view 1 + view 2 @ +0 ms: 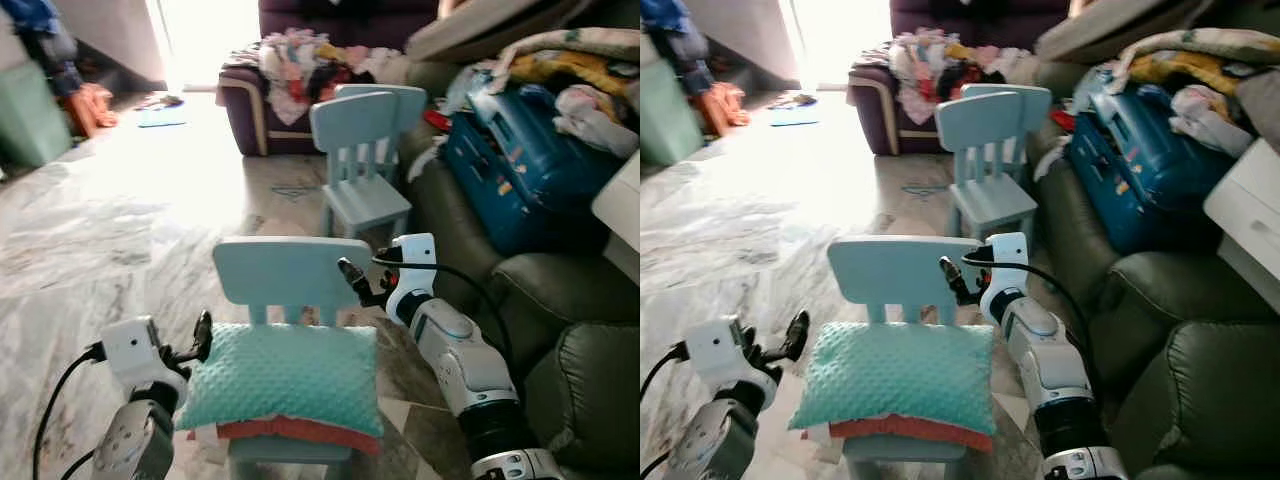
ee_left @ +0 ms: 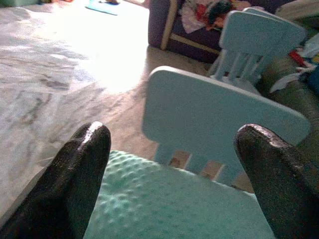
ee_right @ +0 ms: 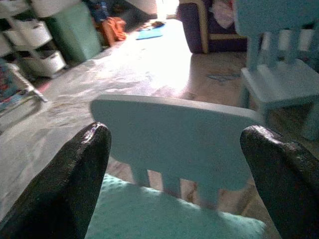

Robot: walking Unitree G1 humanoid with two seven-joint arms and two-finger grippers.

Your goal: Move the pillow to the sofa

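The mint dotted pillow lies flat on the seat of the near small blue chair, over a red cushion, and nothing grips it yet. The left gripper hangs just beside the pillow's left edge and the right gripper by its right rear corner near the chair back, both with fingers spread and empty. This looks like the reach before a two-sided grasp: next both should close in on the pillow's edges, lift it off the chair, and turn toward the green sofa beyond the pillow's right side.
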